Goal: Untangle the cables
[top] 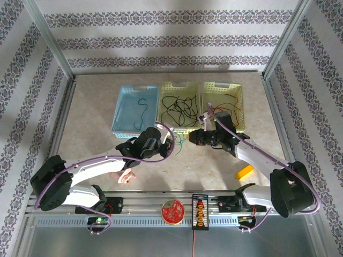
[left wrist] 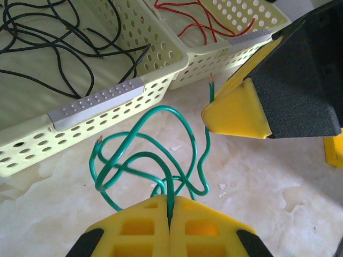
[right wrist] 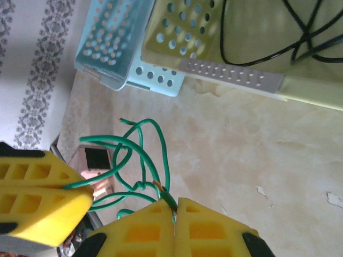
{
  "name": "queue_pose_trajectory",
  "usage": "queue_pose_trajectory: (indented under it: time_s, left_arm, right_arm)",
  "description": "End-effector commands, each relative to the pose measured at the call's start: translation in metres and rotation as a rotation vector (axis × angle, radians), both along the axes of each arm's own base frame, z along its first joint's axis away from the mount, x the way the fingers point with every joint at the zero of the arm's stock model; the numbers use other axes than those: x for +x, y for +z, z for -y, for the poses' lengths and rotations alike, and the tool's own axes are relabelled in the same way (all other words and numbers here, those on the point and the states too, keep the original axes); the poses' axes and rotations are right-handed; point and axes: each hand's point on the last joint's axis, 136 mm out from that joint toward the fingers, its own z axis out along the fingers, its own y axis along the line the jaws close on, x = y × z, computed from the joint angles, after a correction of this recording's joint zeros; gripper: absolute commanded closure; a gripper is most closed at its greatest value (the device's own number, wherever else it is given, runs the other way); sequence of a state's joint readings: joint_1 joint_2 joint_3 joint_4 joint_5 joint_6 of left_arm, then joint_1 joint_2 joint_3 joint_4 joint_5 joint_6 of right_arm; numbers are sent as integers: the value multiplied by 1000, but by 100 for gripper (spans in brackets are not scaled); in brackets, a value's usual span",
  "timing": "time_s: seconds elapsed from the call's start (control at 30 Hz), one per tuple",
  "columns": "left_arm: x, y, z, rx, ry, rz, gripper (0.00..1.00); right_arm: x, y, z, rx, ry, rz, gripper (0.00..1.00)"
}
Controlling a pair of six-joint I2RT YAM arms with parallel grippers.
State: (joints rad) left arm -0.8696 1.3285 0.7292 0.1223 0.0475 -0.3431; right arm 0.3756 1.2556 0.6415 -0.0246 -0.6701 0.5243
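Observation:
A tangle of green cables (top: 179,142) hangs above the table between my two grippers, just in front of the baskets. My left gripper (left wrist: 170,206) is shut on one green strand (left wrist: 166,108), whose loops spread ahead of it. My right gripper (right wrist: 175,209) is shut on a green cable (right wrist: 165,160) close to its bare copper end. From above, the left gripper (top: 169,143) and the right gripper (top: 197,136) face each other across the tangle. Black cables (top: 179,107) lie in the middle basket and red cables (top: 230,101) in the right one.
Three baskets stand in a row at the back: a blue one (top: 122,110), a yellow-green one (top: 165,115) and another yellow-green one (top: 240,107). A yellow block (top: 244,172) lies at the right. A red disc (top: 172,211) and a black connector strip (top: 199,211) sit on the front rail.

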Motion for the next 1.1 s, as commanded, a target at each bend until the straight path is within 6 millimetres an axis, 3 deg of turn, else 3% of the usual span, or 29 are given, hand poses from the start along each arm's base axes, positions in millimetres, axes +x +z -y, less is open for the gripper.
queue_pose_trajectory:
  time_s: [0.0,0.1,0.17,0.23,0.33,0.67,0.77,0.97,1.07]
  left_arm:
    - [1,16,4,-47,-1,57,100]
    - [0,15,4,-48,-2,53,100]
    - [-1,16,4,-51,-8,51,100]
    - [-1,17,6,-52,-17,52,100]
    - [-1,19,7,-55,-20,54,100]
    - [-3,21,8,-65,-31,55,100]
    - [-3,22,8,-68,-32,57,100]
    - [-4,16,7,-64,-28,44,100]
    - [-2,15,4,-55,-9,47,100]
  right_arm:
    - [7,6,6,-21,-49,63,100]
    - [8,10,8,-15,-55,71,99]
    - [7,12,4,6,-36,62,93]
    - [6,12,-1,22,-21,49,81]
    - [7,9,-4,13,-21,44,73]
    - [16,4,-7,6,-36,38,67]
    - [20,2,-9,16,-45,35,69]
    - [24,10,-16,70,-36,35,90]
    - [25,13,-15,74,-46,44,96]
